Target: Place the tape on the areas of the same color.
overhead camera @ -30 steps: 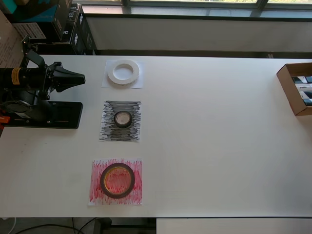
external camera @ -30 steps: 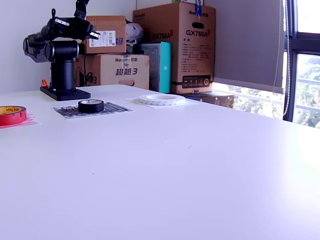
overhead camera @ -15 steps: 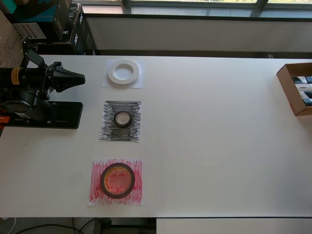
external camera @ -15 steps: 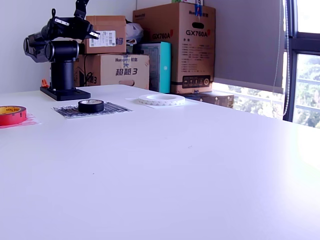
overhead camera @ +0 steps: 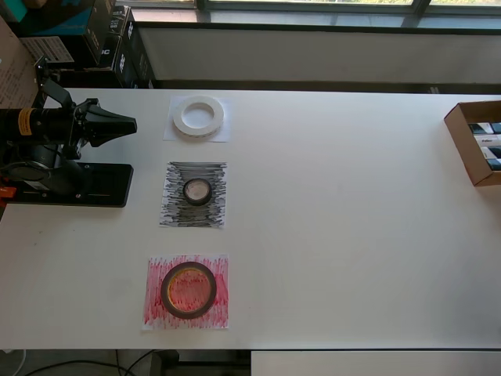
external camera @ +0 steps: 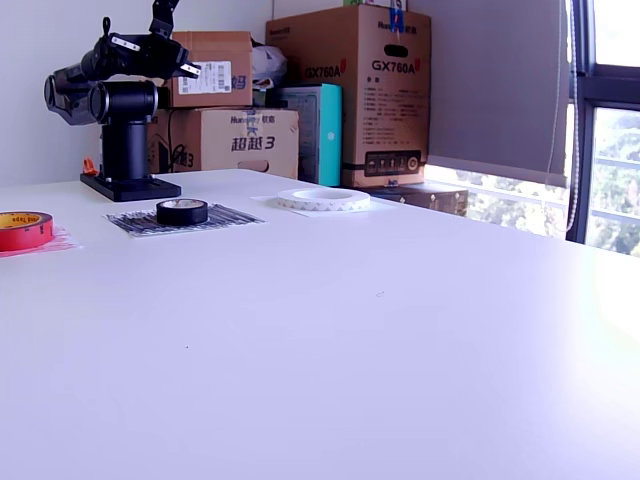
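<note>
Resting on the tabletop (overhead camera: 352, 235), each roll sits on its matching paper: white roll (overhead camera: 198, 116) on white, black roll (overhead camera: 197, 191) on black streaks, red roll (overhead camera: 189, 290) on red streaks. Well apart from them, the end effector (overhead camera: 129, 124) hangs empty over the arm's base, its fingers together.

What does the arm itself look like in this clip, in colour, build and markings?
The arm is all black, with rounded cylindrical joints on a flat black rectangular base plate. A yellow-orange label rings one link. The gripper tapers to a dark pointed tip; white markings show on it in the exterior view.
</note>
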`<state>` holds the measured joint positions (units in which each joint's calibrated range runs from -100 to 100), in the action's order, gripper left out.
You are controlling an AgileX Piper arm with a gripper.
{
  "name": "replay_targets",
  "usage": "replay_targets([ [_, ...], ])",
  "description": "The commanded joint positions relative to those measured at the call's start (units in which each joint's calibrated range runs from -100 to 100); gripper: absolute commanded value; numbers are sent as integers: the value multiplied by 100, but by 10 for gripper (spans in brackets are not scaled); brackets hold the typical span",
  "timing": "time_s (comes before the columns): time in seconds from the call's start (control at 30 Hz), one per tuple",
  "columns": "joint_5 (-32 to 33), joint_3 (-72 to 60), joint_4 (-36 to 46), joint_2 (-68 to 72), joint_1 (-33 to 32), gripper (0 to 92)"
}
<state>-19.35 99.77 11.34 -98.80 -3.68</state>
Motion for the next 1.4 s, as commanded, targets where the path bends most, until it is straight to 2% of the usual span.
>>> replay_targets([
  [0.0, -46, -32, 7, -36, 12, 8],
  [0.43, -13, -32, 101, 57, 12, 9],
  [0.63, -5, -50, 856, -17, 4, 9],
  [1.37, -5, -50, 856, -27, 4, 5],
])
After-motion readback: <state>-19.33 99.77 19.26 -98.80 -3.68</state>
